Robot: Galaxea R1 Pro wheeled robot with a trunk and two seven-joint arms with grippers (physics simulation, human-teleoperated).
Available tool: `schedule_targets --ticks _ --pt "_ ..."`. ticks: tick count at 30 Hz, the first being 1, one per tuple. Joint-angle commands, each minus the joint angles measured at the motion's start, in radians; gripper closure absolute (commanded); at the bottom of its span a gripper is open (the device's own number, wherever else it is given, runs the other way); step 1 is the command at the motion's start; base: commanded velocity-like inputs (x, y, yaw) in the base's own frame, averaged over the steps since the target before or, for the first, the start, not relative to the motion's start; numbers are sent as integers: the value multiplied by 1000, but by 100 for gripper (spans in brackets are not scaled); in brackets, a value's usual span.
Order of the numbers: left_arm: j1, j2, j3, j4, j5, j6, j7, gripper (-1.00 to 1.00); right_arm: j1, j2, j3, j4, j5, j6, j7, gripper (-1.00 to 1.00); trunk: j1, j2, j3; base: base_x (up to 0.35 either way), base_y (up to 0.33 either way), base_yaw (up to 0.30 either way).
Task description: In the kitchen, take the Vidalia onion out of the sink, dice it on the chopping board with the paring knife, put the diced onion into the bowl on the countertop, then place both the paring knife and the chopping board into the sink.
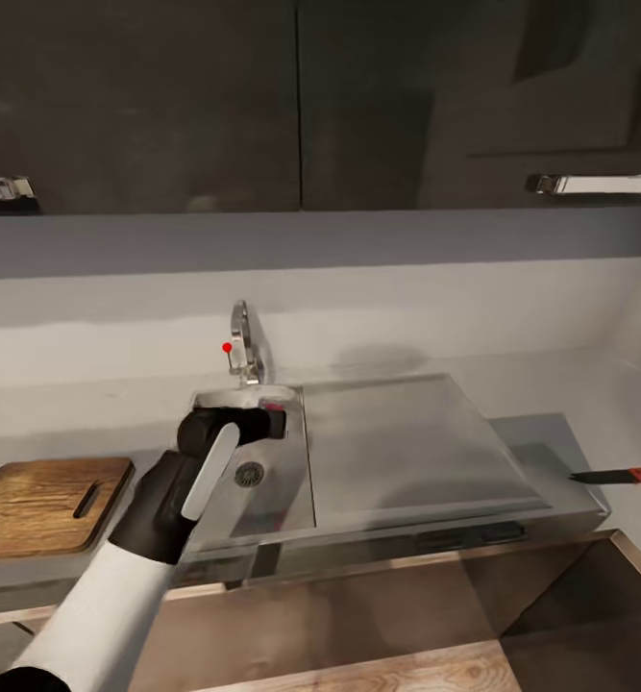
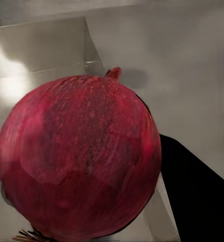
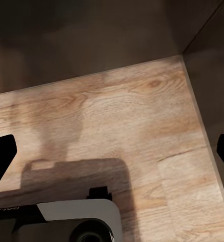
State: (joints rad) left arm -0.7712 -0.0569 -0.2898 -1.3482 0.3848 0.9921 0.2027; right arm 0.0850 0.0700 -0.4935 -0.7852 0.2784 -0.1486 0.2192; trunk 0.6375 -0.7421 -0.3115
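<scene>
Left gripper [image 1: 274,420] over the sink [image 1: 272,500], fingers clasping the red onion [image 2: 81,156], right fingers [image 3: 1,156] spread wide over wood floor [image 3: 117,116], paring knife [image 1: 620,475] on worktop [image 1: 570,384].

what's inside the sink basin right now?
The left gripper reaches into the sink, and its wrist view shows a dark red onion close between its fingers. The drain shows on the basin floor. The arm covers the basin's left part.

Left hand [image 1: 262,423] over sink [image 1: 262,481]; chopping board [image 1: 46,505] left, paring knife [image 1: 620,475] right.
</scene>
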Motion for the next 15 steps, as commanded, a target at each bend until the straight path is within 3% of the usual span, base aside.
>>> schedule_targets --ticks 1,5,10,15 --pt "20 5 -1 -44 9 8 11 100 0 2 -7 -2 10 -7 8 -100 0 -1 1 0 0 0" --pt "104 32 2 -174 7 16 10 100 -1 2 -7 2 10 -51 8 -100 0 -1 7 0 0 0" --pt "173 67 3 -200 9 7 4 100 0 2 -7 5 9 -72 8 -100 0 -1 15 0 0 0" --pt "216 72 6 -202 9 -119 4 100 -1 2 -7 5 8 -76 7 -100 0 -1 23 0 0 0"
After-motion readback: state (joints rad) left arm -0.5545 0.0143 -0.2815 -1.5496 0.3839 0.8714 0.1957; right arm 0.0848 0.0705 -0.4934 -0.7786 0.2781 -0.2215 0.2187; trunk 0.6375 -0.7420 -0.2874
